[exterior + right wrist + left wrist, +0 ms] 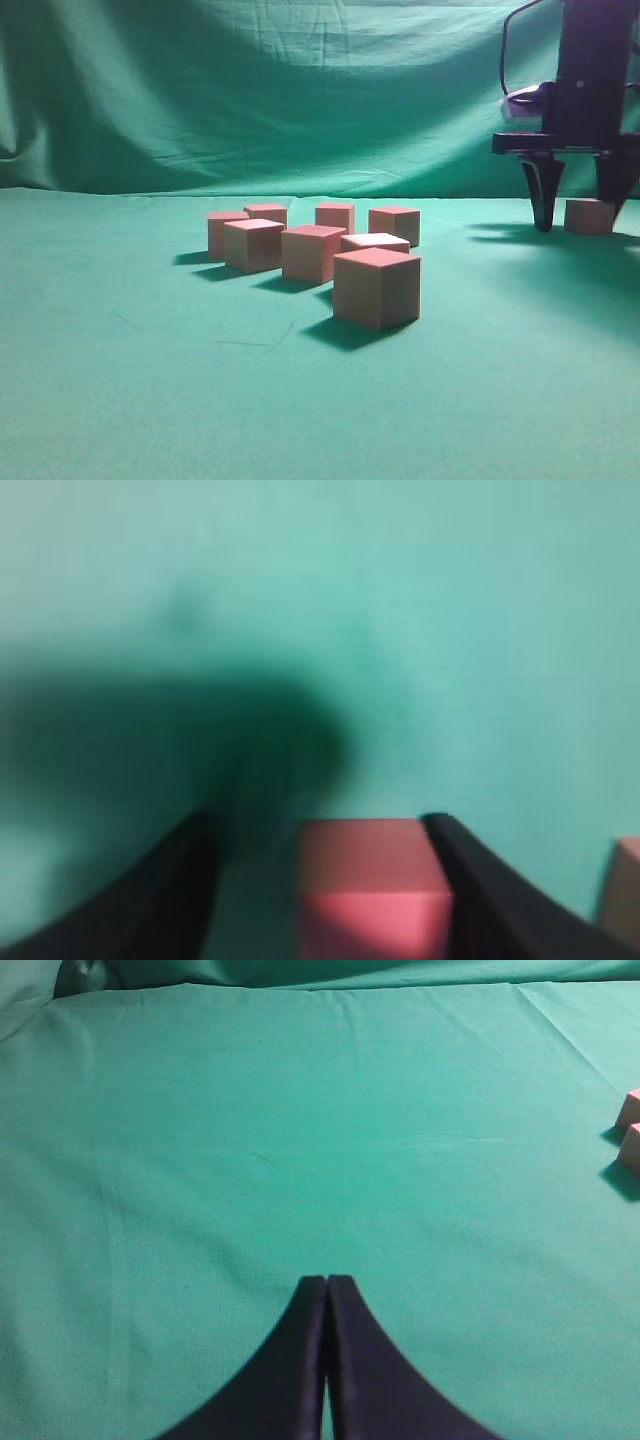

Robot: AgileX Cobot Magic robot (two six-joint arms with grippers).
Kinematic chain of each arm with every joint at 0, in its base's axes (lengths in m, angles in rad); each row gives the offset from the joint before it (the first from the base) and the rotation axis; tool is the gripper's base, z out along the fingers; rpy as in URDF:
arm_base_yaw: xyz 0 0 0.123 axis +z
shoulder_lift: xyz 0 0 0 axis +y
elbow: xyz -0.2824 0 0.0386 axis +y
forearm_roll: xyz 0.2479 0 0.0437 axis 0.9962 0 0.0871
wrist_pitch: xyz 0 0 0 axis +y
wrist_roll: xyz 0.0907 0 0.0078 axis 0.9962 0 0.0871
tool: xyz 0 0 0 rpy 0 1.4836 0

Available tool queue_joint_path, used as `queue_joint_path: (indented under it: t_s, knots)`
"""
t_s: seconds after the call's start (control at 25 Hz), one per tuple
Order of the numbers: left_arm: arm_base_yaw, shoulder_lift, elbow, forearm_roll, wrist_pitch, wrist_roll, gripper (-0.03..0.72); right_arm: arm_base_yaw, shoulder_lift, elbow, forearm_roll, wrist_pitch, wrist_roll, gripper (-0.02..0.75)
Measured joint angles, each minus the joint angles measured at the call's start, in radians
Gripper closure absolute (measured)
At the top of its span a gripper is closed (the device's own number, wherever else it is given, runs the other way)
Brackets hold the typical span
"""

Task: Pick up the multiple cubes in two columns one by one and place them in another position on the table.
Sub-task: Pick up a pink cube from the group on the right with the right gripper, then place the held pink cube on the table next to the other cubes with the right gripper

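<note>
- Exterior view: eight cubes [377, 287] sit clustered in two rough columns near the middle of the green desk [150, 400]. Far to the right, the right gripper [580, 222] hangs low over the desk, its jaws spread either side of a lone cube [589, 216]. That cube lies well apart from the cluster, so it is probably at the new placing spot. Whether the jaws touch it cannot be told from here.
- Left wrist view: the left gripper [327, 1282] has its jaws pressed together over bare cloth, holding nothing; it appears parked clear of the work. Two cubes just show at the right edge.
- Right wrist view: blurred, but it shows what the exterior view hides. The lone cube [372, 885] sits between the jaws, against the right one, with a gap on the left. Another cube [625, 895] peeks in at the right edge.
</note>
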Motion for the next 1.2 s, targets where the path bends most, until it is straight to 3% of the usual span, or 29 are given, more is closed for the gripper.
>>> queue_joint_path:
  t_s: [0.16,0.2,0.48,0.72,1.0,1.2]
  knots:
    - [0.000,0.000,0.000,0.000,0.000,0.000,0.688,-0.001,0.000,0.000,0.040,0.002,-0.025,0.475]
    - [0.000,0.000,0.000,0.000,0.000,0.000,0.688,-0.001,0.000,0.000,0.038,0.002,-0.027,0.491]
    - [0.000,0.000,0.000,0.000,0.000,0.000,0.688,-0.003,-0.057,-0.012,0.006,0.010,-0.038,0.477]
    - [0.000,0.000,0.000,0.000,0.000,0.000,0.688,0.013,-0.241,-0.082,0.006,0.013,-0.038,0.477]
    - [0.000,0.000,0.000,0.000,0.000,0.000,0.688,0.099,-0.501,-0.084,0.042,0.027,-0.040,0.477]
    - [0.000,0.000,0.000,0.000,0.000,0.000,0.688,0.218,-0.696,0.027,0.053,0.034,-0.036,0.477]
